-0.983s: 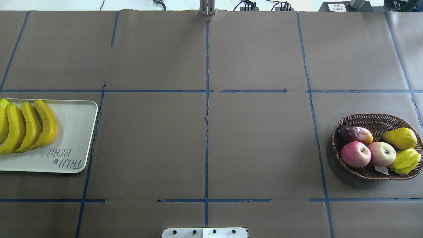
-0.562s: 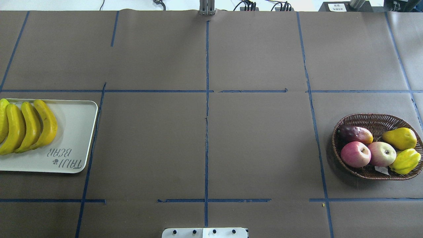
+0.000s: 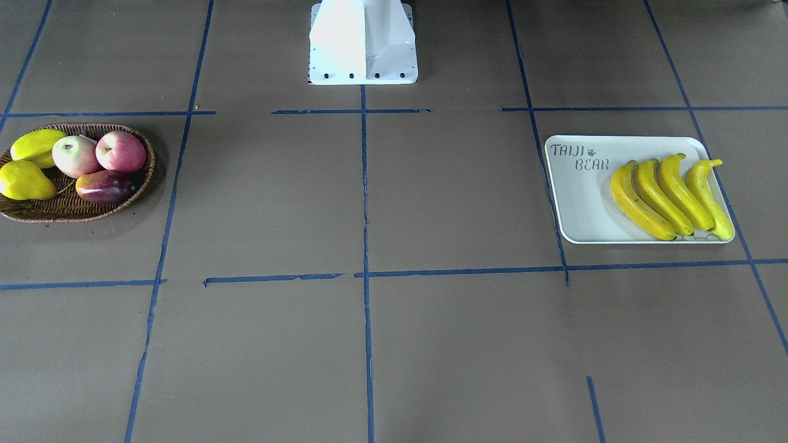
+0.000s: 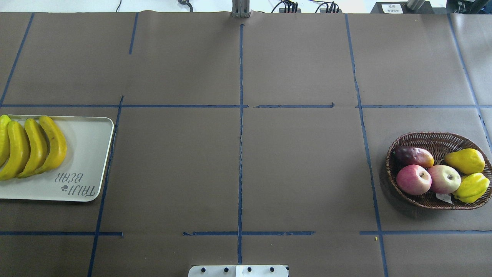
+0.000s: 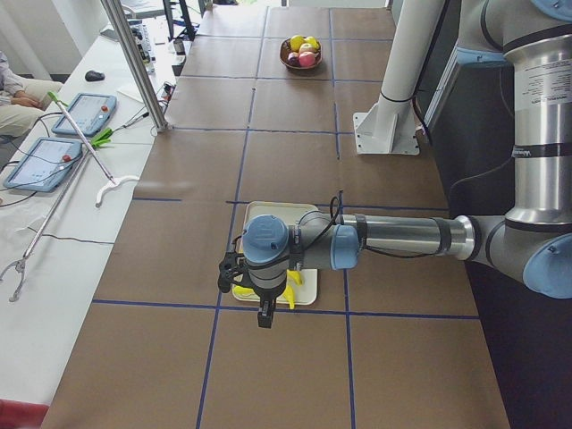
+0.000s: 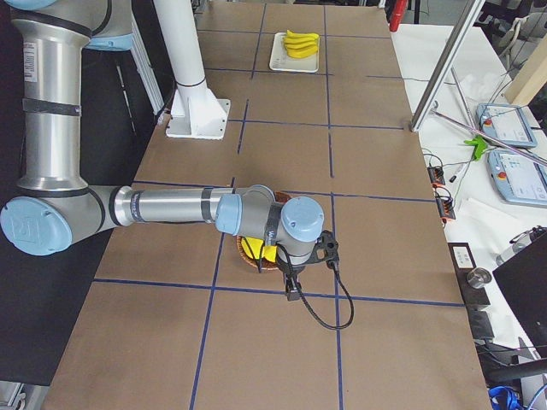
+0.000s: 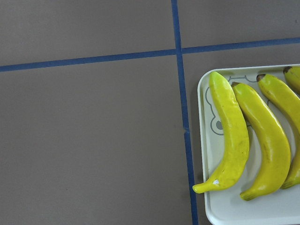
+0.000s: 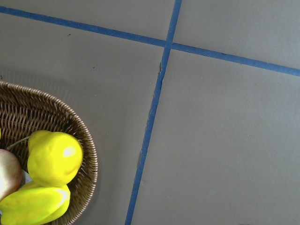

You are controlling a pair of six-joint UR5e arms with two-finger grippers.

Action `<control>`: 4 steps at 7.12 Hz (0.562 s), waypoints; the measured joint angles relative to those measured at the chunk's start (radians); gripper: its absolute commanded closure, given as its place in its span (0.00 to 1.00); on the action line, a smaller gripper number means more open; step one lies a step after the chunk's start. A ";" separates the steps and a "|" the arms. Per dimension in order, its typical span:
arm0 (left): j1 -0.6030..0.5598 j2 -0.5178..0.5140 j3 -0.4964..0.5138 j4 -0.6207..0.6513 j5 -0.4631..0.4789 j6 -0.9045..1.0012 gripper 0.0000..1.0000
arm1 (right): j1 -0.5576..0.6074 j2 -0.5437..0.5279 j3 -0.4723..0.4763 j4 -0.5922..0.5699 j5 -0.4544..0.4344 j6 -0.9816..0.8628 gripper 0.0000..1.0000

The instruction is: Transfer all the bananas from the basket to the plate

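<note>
Left gripper (image 5: pixel 264 319): above the near end of the flat rectangular off-white plate (image 4: pixel 84 154); finger spread cannot be told.
Right gripper (image 6: pixel 293 295): just beside the shallow oval brown wicker basket (image 4: pixel 434 201); spread cannot be told.
Bananas: four long curved glossy yellow bananas (image 3: pixel 660 195) lie side by side on the plate.
Basket contents: red apples (image 3: pixel 120 151), yellow pear (image 3: pixel 23 180).

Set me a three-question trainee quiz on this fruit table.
1. How many long curved yellow bananas lie on the off-white rectangular plate?
2. True or false: the brown woven wicker basket holds no banana.
3. Relative to the plate's grey lettering, the bananas lie: A) on top of it; B) at the opposite end; C) off the plate.
Key: 1. four; 2. true; 3. B.
</note>
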 measured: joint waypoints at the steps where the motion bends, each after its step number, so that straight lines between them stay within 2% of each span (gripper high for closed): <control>1: 0.000 -0.001 -0.001 0.000 0.002 0.000 0.00 | 0.000 -0.006 -0.002 0.019 -0.004 0.011 0.01; 4: 0.000 0.013 -0.019 0.003 0.007 0.005 0.00 | 0.000 -0.012 -0.001 0.038 -0.025 0.028 0.02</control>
